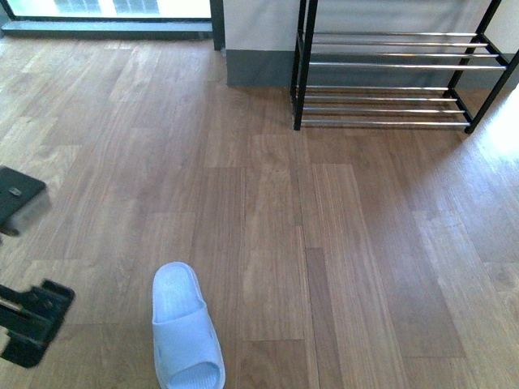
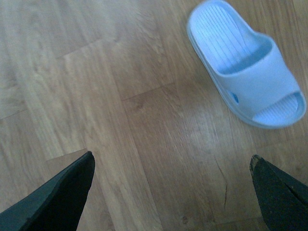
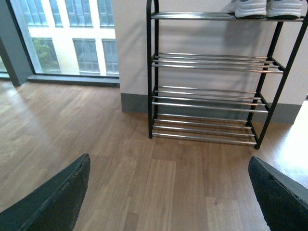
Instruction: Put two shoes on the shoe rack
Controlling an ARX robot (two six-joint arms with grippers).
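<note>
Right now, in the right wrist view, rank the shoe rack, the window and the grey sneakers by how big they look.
1. shoe rack, largest.
2. window, though cropped at the frame edge.
3. grey sneakers on its top shelf, smallest, also cropped.

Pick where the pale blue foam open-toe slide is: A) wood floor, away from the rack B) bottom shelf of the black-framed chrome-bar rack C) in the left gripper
A: the slide lies flat on the wood floor, well short of the rack, and the open left gripper holds nothing.
</note>
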